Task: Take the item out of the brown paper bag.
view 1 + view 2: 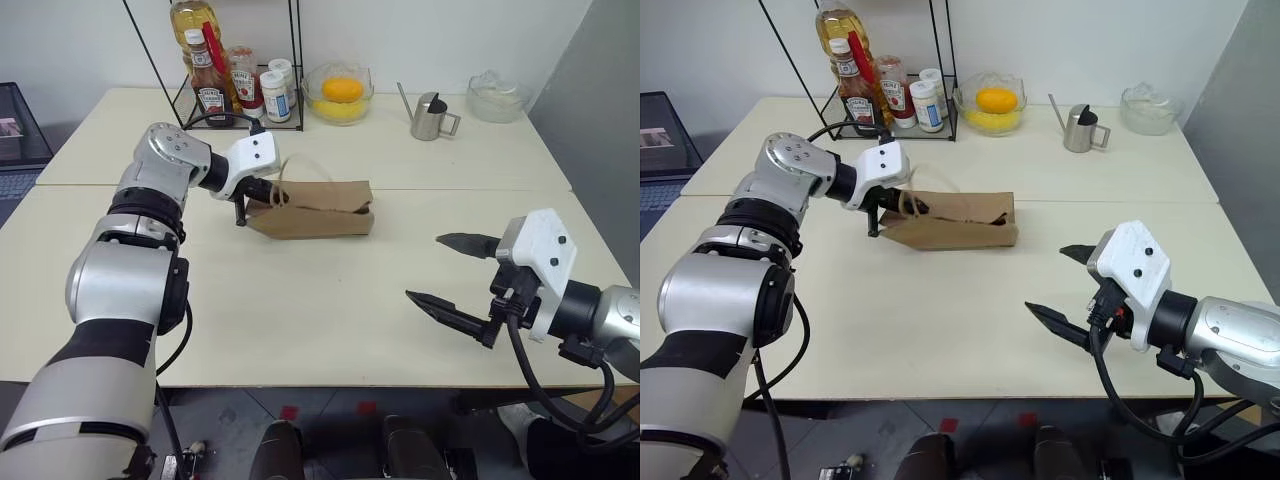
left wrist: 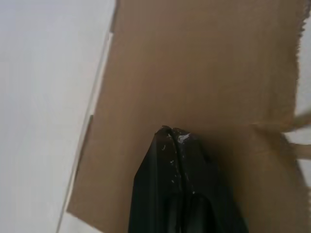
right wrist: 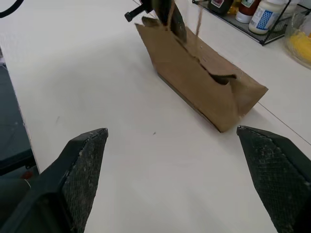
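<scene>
Brown paper bag (image 1: pixel 312 210) lies on its side, long across the table, my pressed-together left gripper (image 1: pixel 240 215) at its handle end, my spread right gripper (image 1: pixel 452 272) well apart.

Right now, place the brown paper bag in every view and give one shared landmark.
Left eye: brown paper bag centre table.
Right eye: upper middle.
Left wrist: close up, behind the fingers.
Right wrist: upper centre.
Landmark: the shut left gripper at the bag's handle end.
</scene>
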{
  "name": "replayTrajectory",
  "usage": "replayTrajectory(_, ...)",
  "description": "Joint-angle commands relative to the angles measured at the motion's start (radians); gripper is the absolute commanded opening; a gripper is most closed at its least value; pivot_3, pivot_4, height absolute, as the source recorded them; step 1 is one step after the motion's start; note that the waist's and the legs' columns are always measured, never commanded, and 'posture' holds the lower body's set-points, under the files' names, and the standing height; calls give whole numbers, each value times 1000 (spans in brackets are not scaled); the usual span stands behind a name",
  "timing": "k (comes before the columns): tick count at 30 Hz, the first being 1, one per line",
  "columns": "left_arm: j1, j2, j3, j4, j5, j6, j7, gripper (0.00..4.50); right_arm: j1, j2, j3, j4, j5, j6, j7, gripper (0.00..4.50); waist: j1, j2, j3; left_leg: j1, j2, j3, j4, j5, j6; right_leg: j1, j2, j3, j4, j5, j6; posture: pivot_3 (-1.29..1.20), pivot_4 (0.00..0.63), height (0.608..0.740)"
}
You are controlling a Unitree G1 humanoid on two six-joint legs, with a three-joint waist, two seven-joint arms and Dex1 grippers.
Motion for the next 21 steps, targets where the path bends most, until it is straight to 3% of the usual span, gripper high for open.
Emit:
replayTrajectory(1, 20, 31, -5, -59, -30, -19, -117, 0, 4, -22, 4, -2, 4, -40, 18, 4460, 0, 0, 0, 0, 0, 0, 0, 0, 0, 0, 0, 0, 0, 0, 0, 0, 150, 740)
replayTrajectory(5, 71, 52, -30, -128, -86, -2, -213, 0, 6, -33, 21, 6, -4, -57, 36, 4460, 0, 0, 0, 0, 0, 0, 0, 0, 0, 0, 0, 0, 0, 0, 0, 0, 150, 740)
replayTrajectory(8, 134, 87, -114, -233, -193, 38, -222, 0, 6, -36, 36, 11, -11, -67, 44, 4460, -1, 0, 0, 0, 0, 0, 0, 0, 0, 0, 0, 0, 1, 0, 0, 0, 150, 740)
replayTrajectory(15, 273, 270, -225, -644, -443, 198, -222, 0, 19, -36, 70, 10, -45, -94, 62, 4460, -5, 0, 0, 0, 1, -1, 1, 0, 0, 0, 0, 0, 1, 0, 0, 0, 150, 740)
replayTrajectory(21, 413, 444, -202, -1021, -641, 362, -222, 0, 26, -34, 99, 12, -80, -119, 94, 4460, -3, 0, 0, 1, 1, -1, 1, 0, 0, 1, 0, 1, 1, 0, 0, 0, 150, 740)
